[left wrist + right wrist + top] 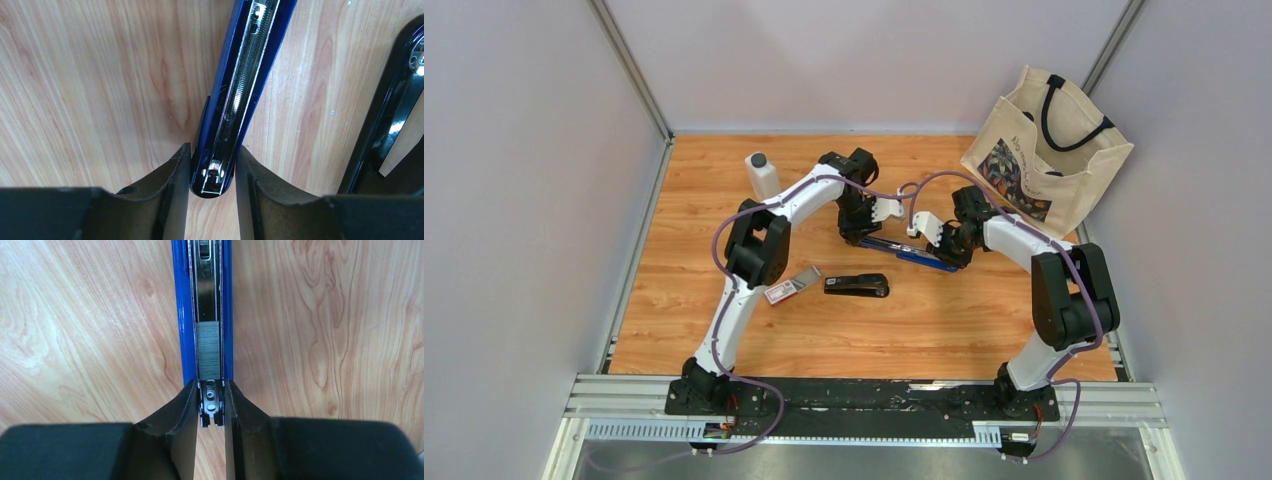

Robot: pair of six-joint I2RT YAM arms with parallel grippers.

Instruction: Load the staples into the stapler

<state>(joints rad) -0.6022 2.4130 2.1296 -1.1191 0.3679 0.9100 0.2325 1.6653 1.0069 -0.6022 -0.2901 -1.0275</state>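
Blue stapler w/ ribbed staple strip

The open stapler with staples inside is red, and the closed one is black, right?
Not quite: the open stapler with staples inside is blue, not red, as the right wrist view shows. The closed one is black.

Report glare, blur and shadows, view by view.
Top external: even, soft light, faint shadows, all sharp. Left wrist: glare streaks along the blue stapler and on the glossy black object at right; left fingers dark and soft-edged. Right wrist: staple strip crisp, right fingers dark and blurred.
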